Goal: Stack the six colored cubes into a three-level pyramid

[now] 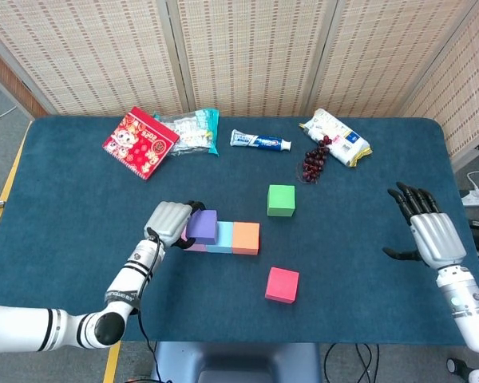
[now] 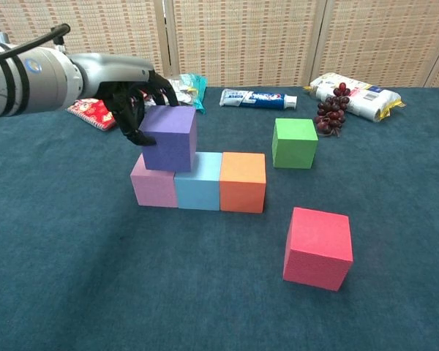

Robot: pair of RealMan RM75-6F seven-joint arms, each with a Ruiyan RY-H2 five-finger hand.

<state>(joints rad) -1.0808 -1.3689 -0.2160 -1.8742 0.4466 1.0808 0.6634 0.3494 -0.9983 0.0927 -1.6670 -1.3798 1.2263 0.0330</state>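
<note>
1. Left hand (image 2: 135, 102): dark fingers (image 2: 132, 121) wrapped round the purple cube (image 2: 170, 137), gripping its front and rear faces. In the head view the silver back of the hand (image 1: 167, 221) covers most of the grip.
2. Purple cube sits straddling the seam of the two cubes under it, resting on or just above them; contact not certain.
3. Directly below the fingers: pink cube (image 2: 154, 184). Touching it on the side away from the fingers, cyan cube (image 2: 198, 183), then orange cube (image 2: 243, 182), all three in one row on the table (image 2: 95, 278).
4. Beyond the row, away from the fingers: green cube (image 2: 294, 142), standing alone, apart from the orange.
5. Nearer the camera than the row, red cube (image 2: 318, 247), alone, turned slightly askew.
6. Behind the left hand at the far edge: red packet (image 1: 140, 142), foil bag (image 1: 188, 130), toothpaste (image 1: 260, 142), grapes (image 1: 314, 163), white pack (image 1: 334, 137).
7. Right hand (image 1: 432, 234): well apart from all cubes, at the right side, fingers (image 1: 413, 200) spread wide and holding nothing.
</note>
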